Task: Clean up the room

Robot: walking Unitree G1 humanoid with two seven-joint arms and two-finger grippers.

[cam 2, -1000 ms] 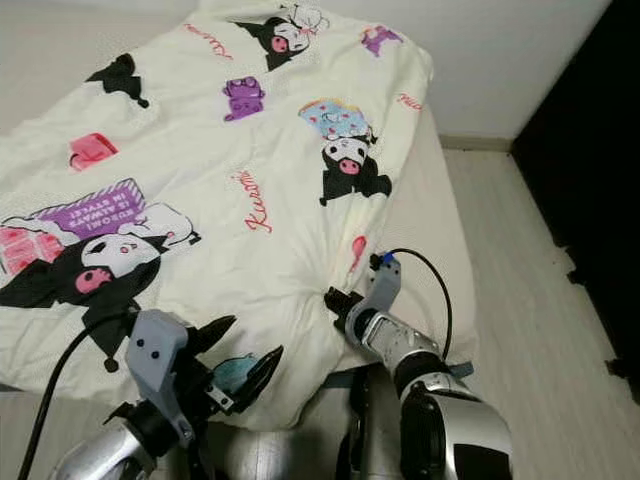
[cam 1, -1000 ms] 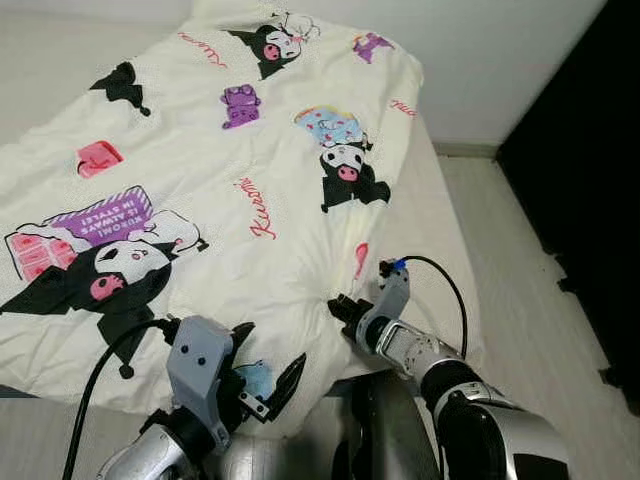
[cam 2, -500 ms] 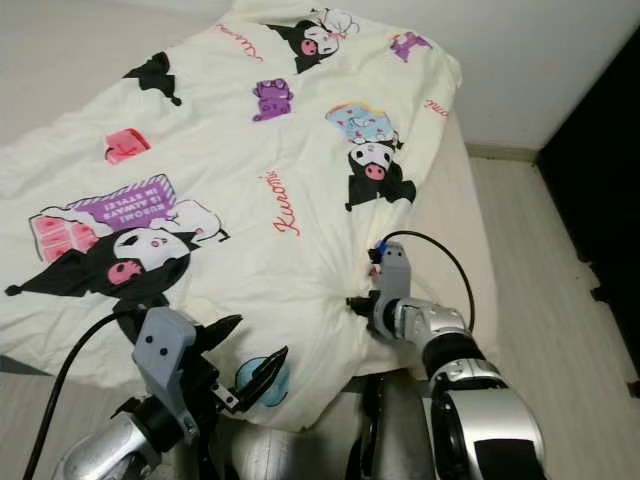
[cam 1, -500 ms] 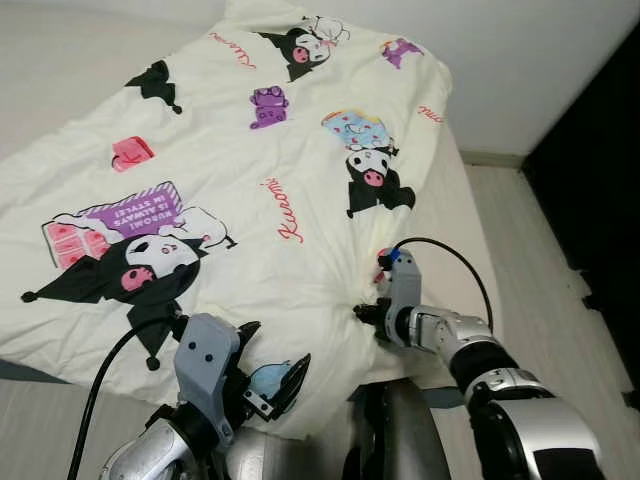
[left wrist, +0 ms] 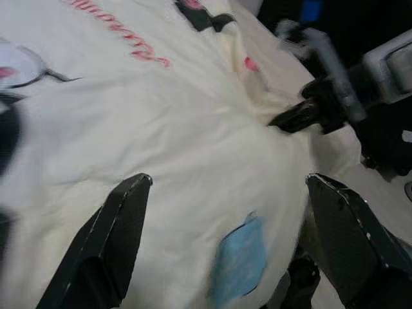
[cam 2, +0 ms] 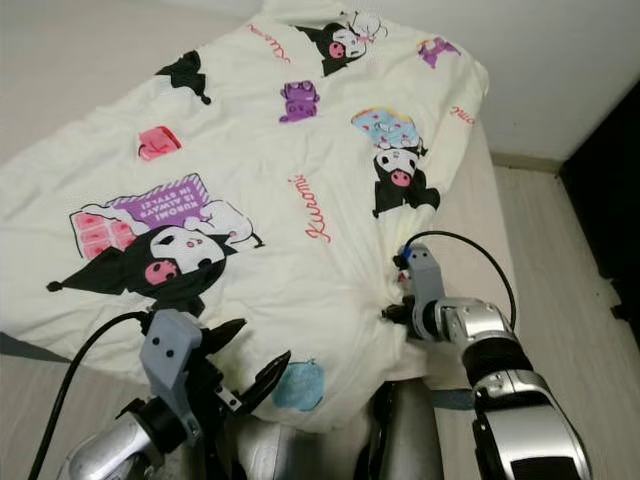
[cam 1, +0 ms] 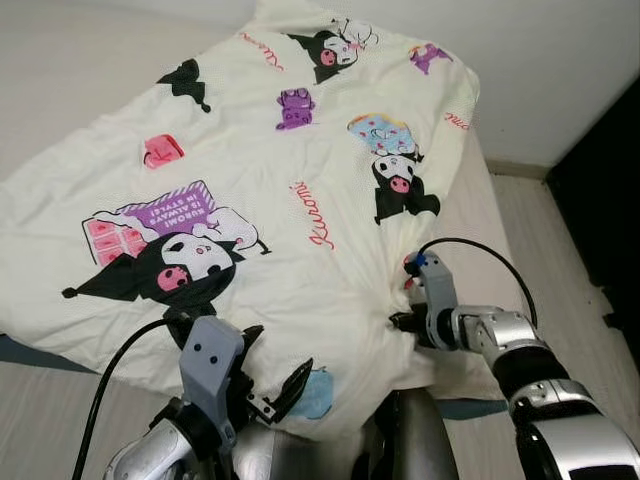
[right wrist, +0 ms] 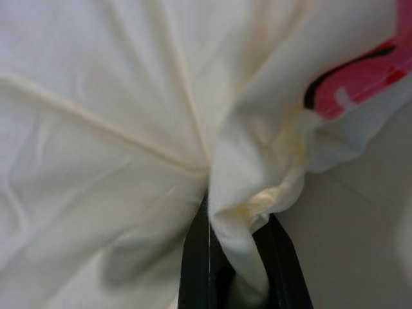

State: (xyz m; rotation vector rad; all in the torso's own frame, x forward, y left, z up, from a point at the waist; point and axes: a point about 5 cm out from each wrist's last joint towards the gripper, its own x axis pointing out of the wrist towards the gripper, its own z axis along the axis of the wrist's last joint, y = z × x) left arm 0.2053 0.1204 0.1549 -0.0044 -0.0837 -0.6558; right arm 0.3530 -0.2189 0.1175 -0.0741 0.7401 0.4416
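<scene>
Cream duvet (cam 1: 260, 200) covers bed | right gripper (cam 1: 398, 320) pinches fold | left gripper (cam 1: 272, 368) agape, empty

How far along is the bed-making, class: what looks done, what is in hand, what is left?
Done: the cartoon-print duvet already lies spread over most of the bed.
In hand: the right gripper is shut on a pinched fold of the duvet near its edge; the left gripper hovers open over the near hem.
Left: creases radiate from the pinch, and the near edge hangs uneven.
</scene>
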